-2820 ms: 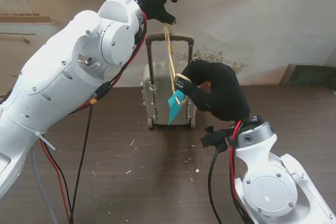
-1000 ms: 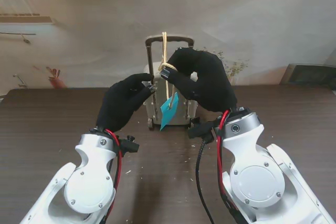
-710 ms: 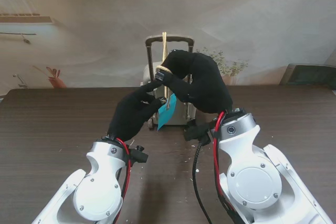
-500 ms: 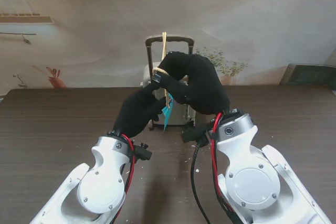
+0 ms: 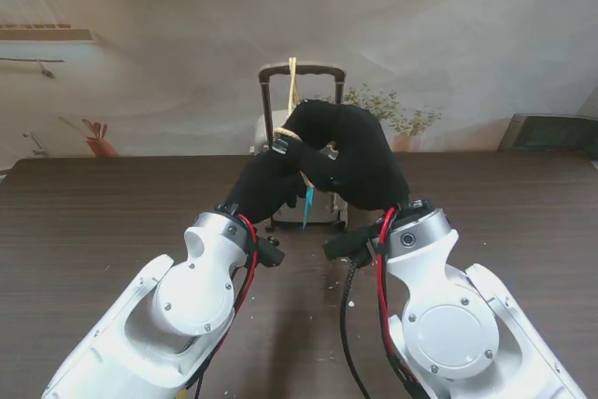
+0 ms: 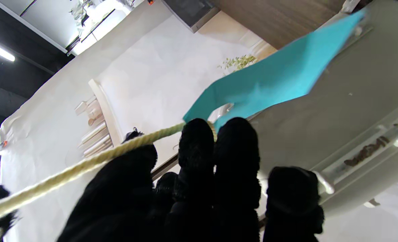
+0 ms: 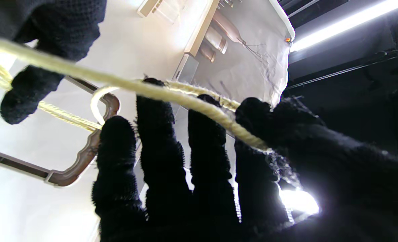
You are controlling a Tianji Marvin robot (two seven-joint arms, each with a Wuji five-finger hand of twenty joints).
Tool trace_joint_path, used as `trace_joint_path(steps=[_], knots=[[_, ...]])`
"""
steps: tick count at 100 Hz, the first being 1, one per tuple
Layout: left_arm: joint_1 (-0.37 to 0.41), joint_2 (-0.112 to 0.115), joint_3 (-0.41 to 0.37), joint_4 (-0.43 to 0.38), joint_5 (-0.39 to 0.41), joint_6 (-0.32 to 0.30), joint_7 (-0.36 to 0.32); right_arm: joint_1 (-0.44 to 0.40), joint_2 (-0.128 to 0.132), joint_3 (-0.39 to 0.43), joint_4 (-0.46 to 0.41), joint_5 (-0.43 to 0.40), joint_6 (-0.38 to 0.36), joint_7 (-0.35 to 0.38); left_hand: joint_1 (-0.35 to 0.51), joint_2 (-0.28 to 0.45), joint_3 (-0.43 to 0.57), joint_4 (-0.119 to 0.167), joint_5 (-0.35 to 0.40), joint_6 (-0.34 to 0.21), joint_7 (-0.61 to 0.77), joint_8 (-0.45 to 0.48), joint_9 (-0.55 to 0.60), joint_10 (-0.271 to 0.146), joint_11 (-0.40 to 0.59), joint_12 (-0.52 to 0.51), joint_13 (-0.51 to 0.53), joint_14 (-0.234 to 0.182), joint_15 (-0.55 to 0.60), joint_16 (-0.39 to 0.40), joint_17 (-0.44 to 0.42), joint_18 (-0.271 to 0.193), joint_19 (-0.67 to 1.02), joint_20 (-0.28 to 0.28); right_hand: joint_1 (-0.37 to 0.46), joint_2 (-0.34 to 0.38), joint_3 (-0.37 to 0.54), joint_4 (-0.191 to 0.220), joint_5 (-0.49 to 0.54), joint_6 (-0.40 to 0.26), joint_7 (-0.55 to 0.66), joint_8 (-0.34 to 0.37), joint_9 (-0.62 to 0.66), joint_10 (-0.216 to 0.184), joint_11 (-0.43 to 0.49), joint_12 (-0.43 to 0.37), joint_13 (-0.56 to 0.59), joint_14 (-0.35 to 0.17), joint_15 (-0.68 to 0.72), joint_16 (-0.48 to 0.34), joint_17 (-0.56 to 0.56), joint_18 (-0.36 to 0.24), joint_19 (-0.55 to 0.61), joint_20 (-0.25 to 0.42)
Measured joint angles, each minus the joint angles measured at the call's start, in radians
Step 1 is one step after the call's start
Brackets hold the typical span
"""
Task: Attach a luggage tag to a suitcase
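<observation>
While right hand [image 5: 360, 161] pinches cord [image 7: 192, 107], left hand [image 5: 271, 184] fingers touch it by suitcase [image 5: 264, 130].

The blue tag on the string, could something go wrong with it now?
Maybe. The cord is only draped over the suitcase handle, with no knot showing, so it might slide off. The right hand pinches the cord; pulling hard could tip the small upright suitcase. The left hand crowds the teal tag and might crumple it.

Teal luggage tag [image 5: 306, 203] on cream cord [image 5: 292, 81] hanging against upright suitcase [image 5: 264, 140]
</observation>
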Motion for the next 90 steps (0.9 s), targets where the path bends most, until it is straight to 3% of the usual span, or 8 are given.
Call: trace_joint_path(steps=[21,33,38,68,72,90], knots=[[-0.046,-0.005,0.016,0.045,-0.006,0.044,-0.015,-0.020,0.001,0.019,-0.002,0.000,-0.008,0.004,-0.001,0.030,-0.094,0.000,-0.085,0.042,-0.003,-0.025,-0.077,0.054,-0.079,-0.014,-0.112,0.053,-0.075,0.000,-0.099,0.002,-0.086,0.028,0.000,0.000,0.000,0.000,0.000,0.000,0.000,0.000,0.000,0.000,0.000,0.000,0.000,0.000,0.000,0.000,0.000,0.000,0.000,0.000],[-0.054,-0.009,0.017,0.059,-0.005,0.055,-0.007,-0.030,0.002,0.025,-0.002,0.001,-0.012,0.004,-0.002,0.039,-0.103,0.000,-0.116,0.043,-0.014,-0.027,-0.112,0.066,-0.115,-0.025,-0.156,0.078,-0.102,0.000,-0.144,0.014,-0.128,0.029,0.000,0.000,0.000,0.000,0.000,0.000,0.000,0.000,0.000,0.000,0.000,0.000,0.000,0.000,0.000,0.000,0.000,0.000,0.000,0.000],[-0.054,-0.011,0.016,0.061,0.000,0.060,0.000,-0.033,0.003,0.027,-0.002,0.001,-0.013,0.004,-0.011,0.040,-0.117,0.000,-0.137,0.069,-0.014,-0.037,-0.120,0.067,-0.127,-0.027,-0.168,0.079,-0.111,0.000,-0.156,0.014,-0.140,0.034,0.000,0.000,0.000,0.000,0.000,0.000,0.000,0.000,0.000,0.000,0.000,0.000,0.000,0.000,0.000,0.000,0.000,0.000,0.000,0.000],[-0.069,-0.021,0.011,0.083,0.010,0.077,0.037,-0.040,0.004,0.036,-0.001,0.002,-0.016,0.006,-0.021,0.079,-0.156,0.000,-0.242,0.068,-0.031,-0.045,-0.229,0.103,-0.225,-0.065,-0.296,0.124,-0.154,0.029,-0.254,0.022,-0.229,0.039,0.000,0.000,0.000,0.000,0.000,0.000,0.000,0.000,0.000,0.000,0.000,0.000,0.000,0.000,0.000,0.000,0.000,0.000,0.000,0.000],[-0.074,-0.023,0.012,0.088,0.007,0.081,0.038,-0.041,0.004,0.037,-0.001,0.002,-0.016,0.006,-0.030,0.089,-0.156,0.000,-0.261,0.089,-0.035,-0.049,-0.236,0.103,-0.237,-0.067,-0.317,0.129,-0.160,0.036,-0.272,0.022,-0.240,0.039,0.000,0.000,0.000,0.000,0.000,0.000,0.000,0.000,0.000,0.000,0.000,0.000,0.000,0.000,0.000,0.000,0.000,0.000,0.000,0.000],[-0.110,-0.026,0.020,0.116,-0.003,0.096,0.035,-0.046,0.005,0.045,-0.001,0.000,-0.016,0.008,-0.072,0.114,-0.167,0.000,-0.276,0.093,-0.041,-0.051,-0.291,0.117,-0.289,-0.089,-0.379,0.154,-0.172,0.066,-0.318,0.022,-0.280,0.039,0.000,0.000,0.000,0.000,0.000,0.000,0.000,0.000,0.000,0.000,0.000,0.000,0.000,0.000,0.000,0.000,0.000,0.000,0.000,0.000]])
